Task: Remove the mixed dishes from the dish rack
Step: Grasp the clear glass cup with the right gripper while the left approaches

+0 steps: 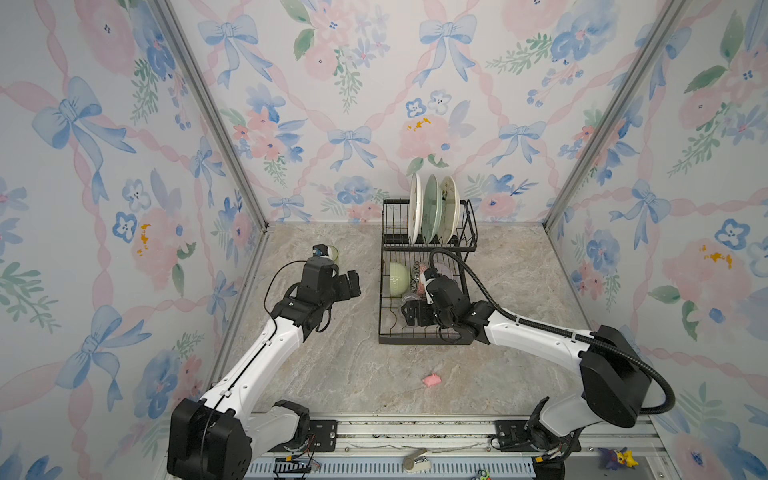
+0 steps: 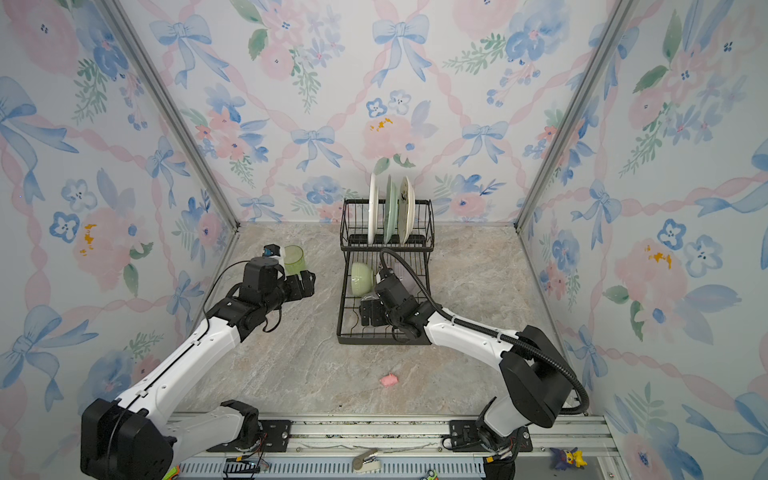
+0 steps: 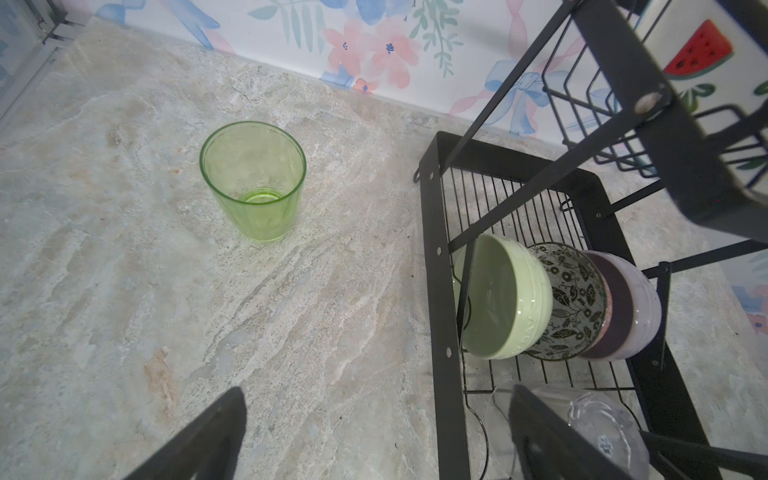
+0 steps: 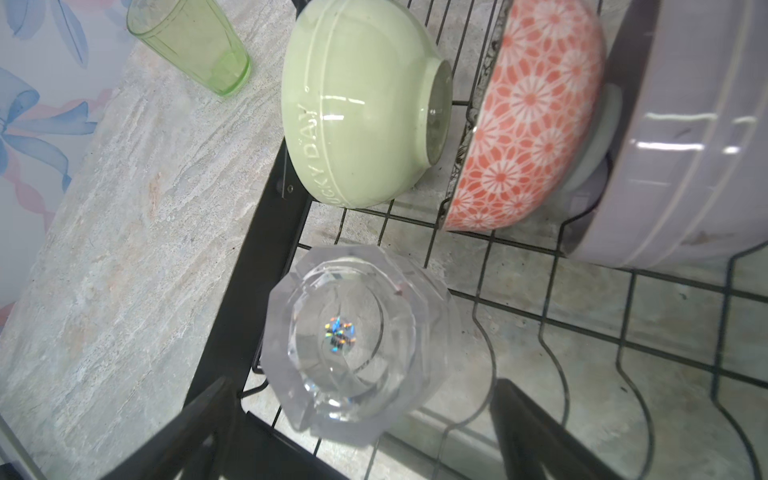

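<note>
The left tool hangs spread wide and empty. The green tumbler stands upright on the tabletop just beyond it, left of centre in a top view. The right tool, also spread, flanks the clear glass without touching it, in the lower tier of the dish rack.

Left claw spread, right claw — likewise

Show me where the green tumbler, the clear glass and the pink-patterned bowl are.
green tumbler (image 3: 253, 183): left wrist view, middle of its body.
clear glass (image 4: 357, 345): right wrist view, centre of its faceted body.
pink-patterned bowl (image 4: 528, 124): right wrist view, middle of its outer wall.
</note>
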You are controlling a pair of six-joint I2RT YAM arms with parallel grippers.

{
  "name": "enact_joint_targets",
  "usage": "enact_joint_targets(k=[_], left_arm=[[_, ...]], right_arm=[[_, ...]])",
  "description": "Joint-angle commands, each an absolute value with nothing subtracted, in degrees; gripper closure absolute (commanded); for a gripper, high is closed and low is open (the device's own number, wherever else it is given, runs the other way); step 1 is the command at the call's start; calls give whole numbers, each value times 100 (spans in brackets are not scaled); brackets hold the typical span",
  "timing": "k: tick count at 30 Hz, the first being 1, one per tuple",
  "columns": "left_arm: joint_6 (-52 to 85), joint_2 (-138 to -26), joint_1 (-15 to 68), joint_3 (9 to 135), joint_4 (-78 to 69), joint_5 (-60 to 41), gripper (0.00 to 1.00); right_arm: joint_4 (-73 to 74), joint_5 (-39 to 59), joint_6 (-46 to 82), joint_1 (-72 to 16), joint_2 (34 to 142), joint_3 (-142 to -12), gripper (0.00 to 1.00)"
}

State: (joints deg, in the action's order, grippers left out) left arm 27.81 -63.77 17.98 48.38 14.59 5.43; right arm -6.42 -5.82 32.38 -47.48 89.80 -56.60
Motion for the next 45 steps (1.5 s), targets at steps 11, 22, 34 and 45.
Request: enact_joint_targets(k=[11,22,34,45], left_arm=[[3139,-5748,1815,3997,630,439,2],[3309,-5761,1814,3758,394,64,2],[3421,-5577,1981,3498,-24,-885,5],[3706,-5384,2549,3089,-1177,-1741,17]], right_arm=[[-217,-1707,3987,-5032,9859,-5993,11],[-330,-1861,4287,-5003,9572,-5823,35],[101,-1082,4903,-4783,8630,-5406,36],[245,-839,5148,-4559,7625,-4952,36]])
